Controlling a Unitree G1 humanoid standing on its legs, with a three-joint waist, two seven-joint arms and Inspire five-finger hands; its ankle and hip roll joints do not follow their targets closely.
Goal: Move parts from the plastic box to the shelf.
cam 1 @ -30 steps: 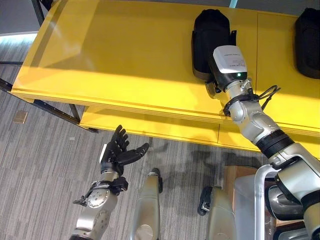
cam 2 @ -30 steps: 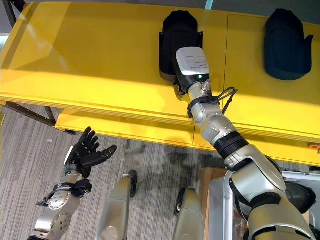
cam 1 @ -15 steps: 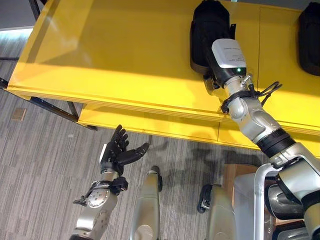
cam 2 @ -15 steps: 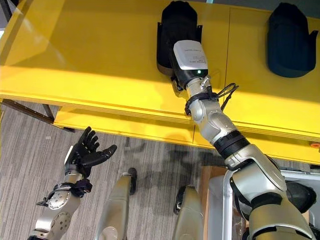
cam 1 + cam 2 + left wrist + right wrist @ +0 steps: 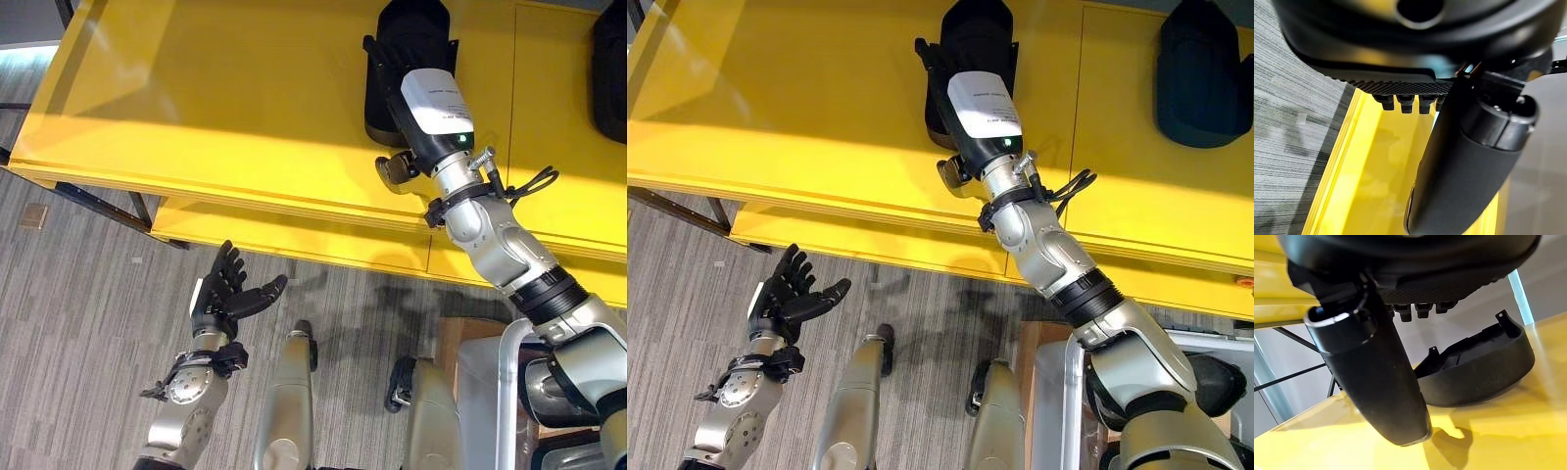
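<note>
Right robot hand releasing a placed part on the shelf; left robot hand idling open.

The black part [image 5: 972, 54] is lying on the yellow shelf [image 5: 216, 108] at about 12 o'clock in the head views, and the right robot hand [image 5: 939, 73] is now sitting just beside it with fingers straight. Half a second ago that hand was covering the part, so it appears to be drawing clear: placement judged done. A second part [image 5: 1202, 69] is resting at 1 o'clock, well apart. The left robot hand [image 5: 227, 294] is hanging spread at 8 o'clock, above the floor. The shelf's front edge is running near the right wrist; open shelf room is lying toward 10 o'clock.
</note>
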